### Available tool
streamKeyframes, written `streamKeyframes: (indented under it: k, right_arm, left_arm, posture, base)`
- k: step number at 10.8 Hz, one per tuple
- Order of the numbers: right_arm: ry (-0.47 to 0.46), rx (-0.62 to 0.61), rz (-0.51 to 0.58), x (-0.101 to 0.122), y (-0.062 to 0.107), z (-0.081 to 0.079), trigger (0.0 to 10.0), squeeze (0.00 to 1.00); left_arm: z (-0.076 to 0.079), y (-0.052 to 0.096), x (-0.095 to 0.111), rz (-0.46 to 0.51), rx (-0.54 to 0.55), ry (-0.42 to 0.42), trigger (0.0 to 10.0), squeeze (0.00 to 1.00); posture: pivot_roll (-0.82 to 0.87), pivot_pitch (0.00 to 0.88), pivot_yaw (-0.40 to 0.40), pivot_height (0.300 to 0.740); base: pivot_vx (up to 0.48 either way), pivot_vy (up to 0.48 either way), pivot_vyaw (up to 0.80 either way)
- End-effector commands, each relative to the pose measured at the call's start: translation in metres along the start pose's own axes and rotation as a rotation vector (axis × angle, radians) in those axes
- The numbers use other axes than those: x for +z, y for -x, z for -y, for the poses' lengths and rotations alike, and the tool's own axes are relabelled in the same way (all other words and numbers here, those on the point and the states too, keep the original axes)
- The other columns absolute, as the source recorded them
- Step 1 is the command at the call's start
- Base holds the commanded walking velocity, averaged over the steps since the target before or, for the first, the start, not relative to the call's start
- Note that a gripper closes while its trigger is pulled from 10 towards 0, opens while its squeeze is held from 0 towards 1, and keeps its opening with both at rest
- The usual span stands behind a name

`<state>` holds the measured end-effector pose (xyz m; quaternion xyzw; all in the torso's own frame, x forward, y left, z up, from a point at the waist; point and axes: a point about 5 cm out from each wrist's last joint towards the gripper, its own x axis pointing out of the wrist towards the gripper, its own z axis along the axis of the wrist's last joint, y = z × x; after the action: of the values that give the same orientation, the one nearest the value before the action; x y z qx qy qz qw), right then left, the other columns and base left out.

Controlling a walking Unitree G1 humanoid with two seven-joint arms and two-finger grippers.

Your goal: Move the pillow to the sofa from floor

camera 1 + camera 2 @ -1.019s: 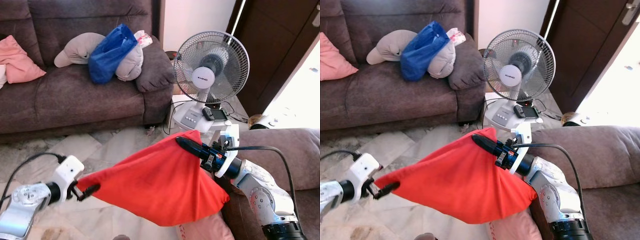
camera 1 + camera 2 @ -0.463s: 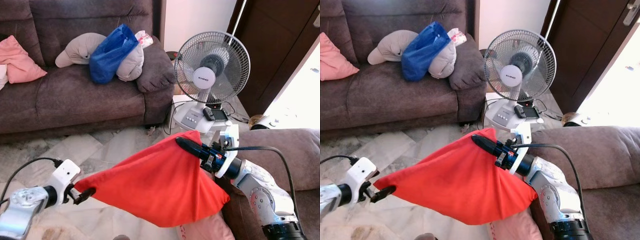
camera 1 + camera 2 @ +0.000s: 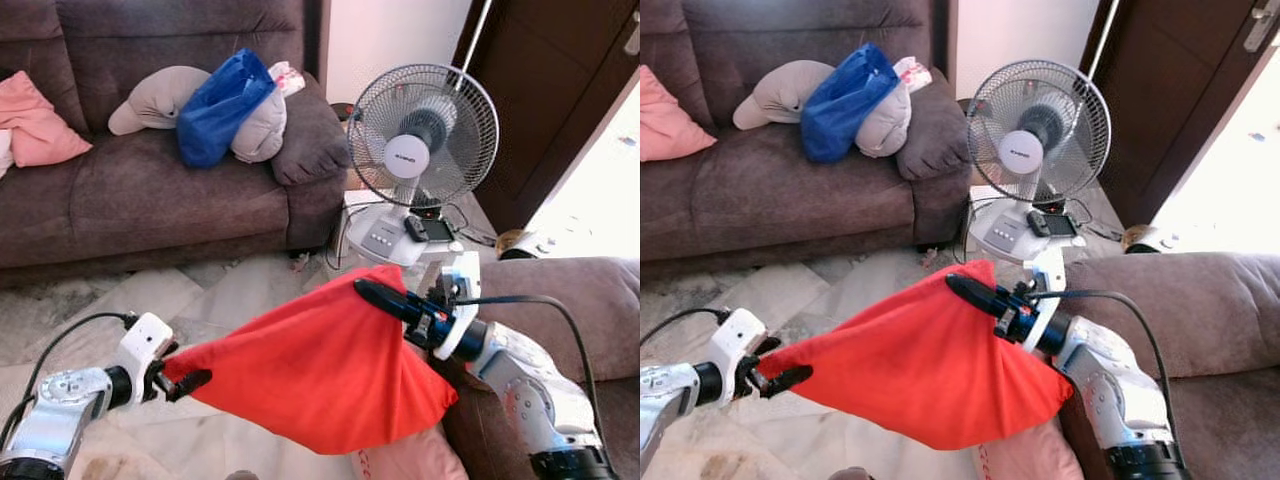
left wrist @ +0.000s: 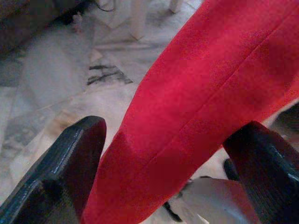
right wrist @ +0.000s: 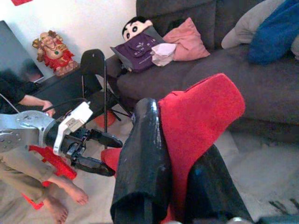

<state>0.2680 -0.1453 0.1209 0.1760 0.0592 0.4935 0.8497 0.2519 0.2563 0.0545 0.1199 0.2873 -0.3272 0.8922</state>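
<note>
Right end effector pinches one red pillow (image 3: 330, 375), which hangs in the air above the floor (image 3: 150, 300) in front of the sofa (image 3: 150, 190). Left end effector (image 3: 190, 378) is around the pillow's left corner, its two fingers (image 4: 65, 158) set wide apart with cloth between them. Right end effector (image 3: 375, 295) clamps the top right corner, fingers pressed together on it. One fan (image 3: 425, 135) stands beside the sofa; one blue bag (image 3: 220, 105) and one pink cushion (image 3: 35, 120) lie on the sofa.
</note>
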Motion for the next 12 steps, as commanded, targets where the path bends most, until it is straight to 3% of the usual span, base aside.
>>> streamKeyframes:
  k: [1, 3, 4, 5, 12]
  right_arm:
    - [0.098, 0.081, 0.084, 0.028, -0.005, -0.011, 10.0, 0.00]
    - [0.101, 0.082, 0.080, 0.028, -0.003, -0.011, 10.0, 0.00]
    - [0.103, 0.080, 0.078, 0.028, -0.003, -0.010, 10.0, 0.00]
    - [0.105, 0.080, 0.078, 0.029, -0.003, -0.010, 10.0, 0.00]
    - [0.115, 0.071, 0.073, 0.029, -0.003, -0.008, 10.0, 0.00]
  left_arm:
    - [0.002, -0.003, -0.001, -0.016, -0.023, 0.007, 10.0, 0.00]
    - [0.004, -0.004, -0.007, -0.039, -0.063, 0.033, 10.0, 0.00]
    - [0.006, -0.006, -0.010, -0.040, -0.073, 0.052, 3.1, 0.00]
    - [0.008, -0.007, -0.011, -0.038, -0.088, 0.066, 0.0, 0.00]
    - [0.019, -0.013, -0.013, -0.020, -0.129, 0.099, 0.0, 0.00]
  posture:
    - [0.09, 0.000, -0.084, 0.740]
    - [0.08, 0.000, -0.084, 0.740]
    - [0.08, 0.000, -0.083, 0.740]
    - [0.07, 0.000, -0.084, 0.740]
    - [0.07, 0.000, -0.078, 0.740]
  base:
    - [0.000, 0.000, 0.00]
    - [0.000, 0.000, 0.00]
    - [0.000, 0.000, 0.00]
    - [0.000, 0.000, 0.00]
    - [0.000, 0.000, 0.00]
